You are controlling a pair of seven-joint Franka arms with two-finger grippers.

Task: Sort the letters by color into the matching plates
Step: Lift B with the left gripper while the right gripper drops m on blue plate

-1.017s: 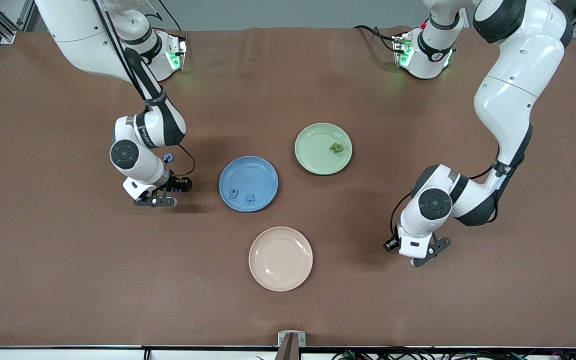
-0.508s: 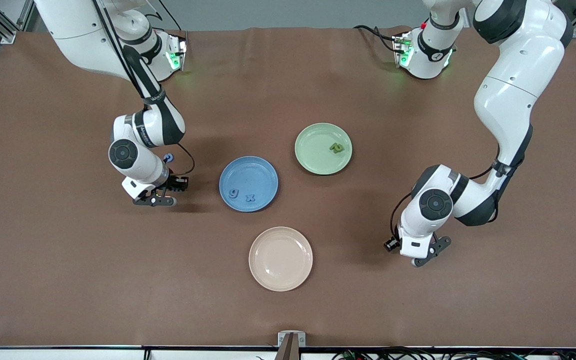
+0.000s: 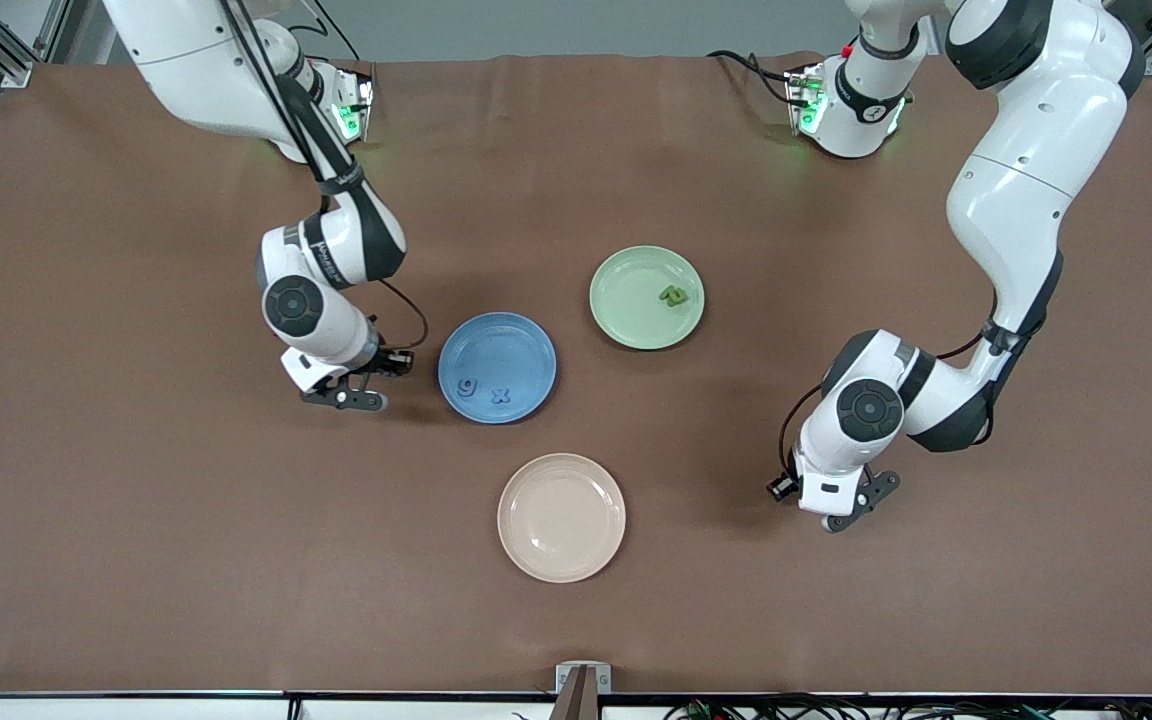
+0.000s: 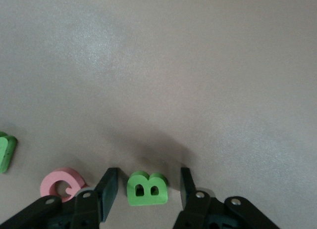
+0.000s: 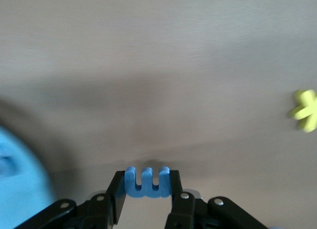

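Observation:
My right gripper (image 3: 341, 395) is shut on a blue letter (image 5: 147, 182) and holds it just above the table beside the blue plate (image 3: 506, 340), whose edge also shows in the right wrist view (image 5: 20, 179). Two blue letters (image 3: 469, 386) lie in that plate. The pale green plate (image 3: 626, 300) holds one green letter (image 3: 674, 295). My left gripper (image 3: 851, 510) is open and low at the left arm's end of the table. Its fingers (image 4: 108, 187) stand on either side of a green letter B (image 4: 147, 189), apart from it. Another green letter (image 4: 6, 151) lies nearby.
A cream-beige plate (image 3: 561, 517) sits nearer to the front camera than the blue plate. A pink letter G (image 4: 62, 183) lies right beside one left finger. A yellow letter (image 5: 305, 110) lies on the table near my right gripper.
My right arm has moved toward the blue plate with the blue letter in its gripper. A small blue letter seen beside that arm earlier no longer shows. The left arm has barely moved.

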